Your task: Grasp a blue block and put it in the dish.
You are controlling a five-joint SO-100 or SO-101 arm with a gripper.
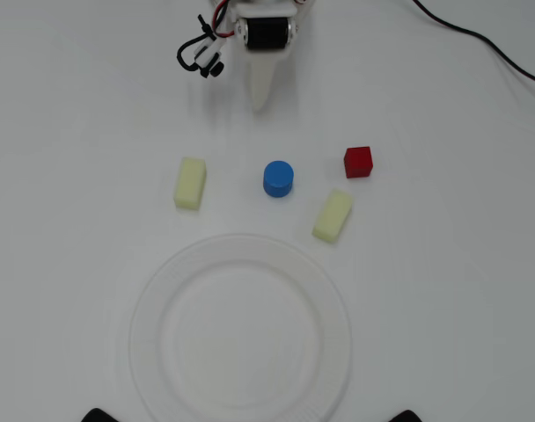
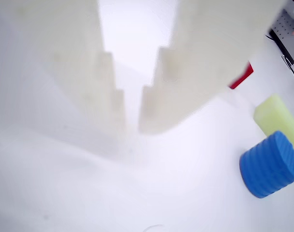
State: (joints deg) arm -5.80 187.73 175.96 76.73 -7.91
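The blue block (image 1: 278, 178) is a short round puck standing on the white table, just above the dish (image 1: 153, 299), a large white plate that holds nothing. My gripper (image 1: 261, 101) is at the top of the overhead view, pointing down toward the block and well clear of it. In the wrist view the gripper (image 2: 132, 126) has its two white fingers nearly together with only a thin slit between them and nothing held. There the blue block (image 2: 270, 164) lies at the lower right, off to the side of the fingers.
A red cube (image 1: 358, 162) sits right of the blue block. One pale yellow block (image 1: 190, 183) lies to its left and another (image 1: 333, 215) to its lower right. A black cable (image 1: 479, 40) crosses the top right. The wrist view shows the red cube (image 2: 242, 77) and a yellow block (image 2: 277, 118).
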